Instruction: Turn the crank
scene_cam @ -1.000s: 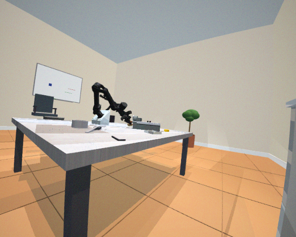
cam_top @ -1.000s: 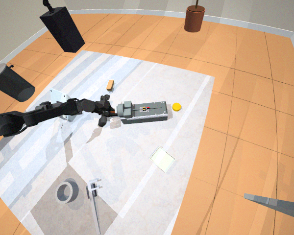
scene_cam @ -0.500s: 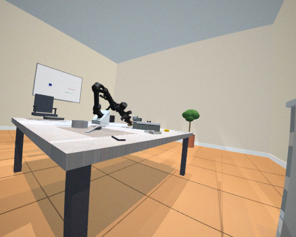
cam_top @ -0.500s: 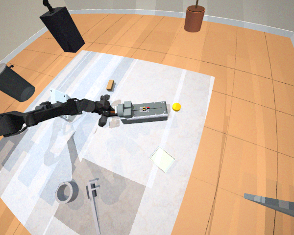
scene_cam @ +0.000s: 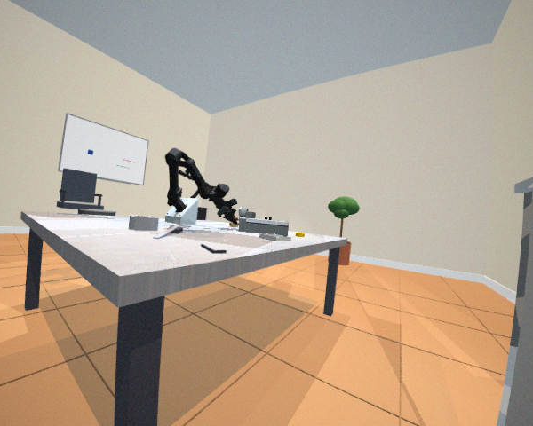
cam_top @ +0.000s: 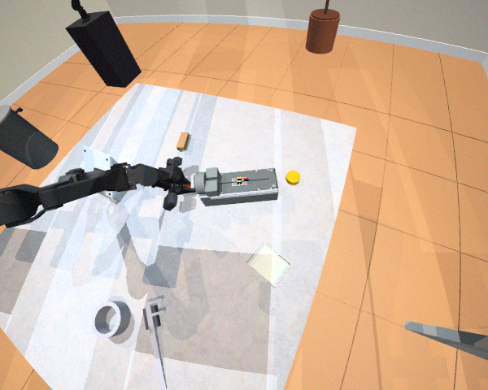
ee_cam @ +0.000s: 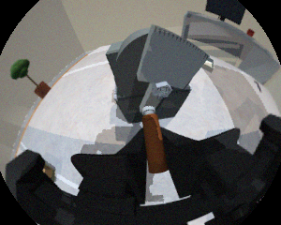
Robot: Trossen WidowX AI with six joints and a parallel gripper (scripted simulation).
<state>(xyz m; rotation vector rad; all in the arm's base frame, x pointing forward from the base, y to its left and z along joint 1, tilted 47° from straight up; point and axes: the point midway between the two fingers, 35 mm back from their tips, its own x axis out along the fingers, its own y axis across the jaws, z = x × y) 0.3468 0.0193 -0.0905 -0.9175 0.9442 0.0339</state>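
Observation:
The machine (cam_top: 259, 185) (scene_cam: 263, 226) (ee_cam: 173, 58) is a long grey box with a taller housing at its arm-side end. On its top, the small red pointer (cam_top: 246, 179) shows just to the right of the brass-yellow marks (cam_top: 238, 179), not level with them; the exact gap is too small to read. The crank arm (ee_cam: 152, 99) runs from the hub down to an orange-brown handle (ee_cam: 155, 150), which points back toward my arm. My gripper (cam_top: 190, 187) (scene_cam: 234, 220) (ee_cam: 150, 129) is shut on this handle; the black fingers partly hide its sides.
A yellow disc (cam_top: 293, 177) (scene_cam: 299, 234) lies beyond the machine's far end. A tan block (cam_top: 183, 141) lies beside my wrist. A pale tray (cam_top: 269, 264), a grey ring (cam_top: 98, 321) and calipers (cam_top: 154, 335) lie on the other side. A black bent key (scene_cam: 211, 249) lies near the table edge.

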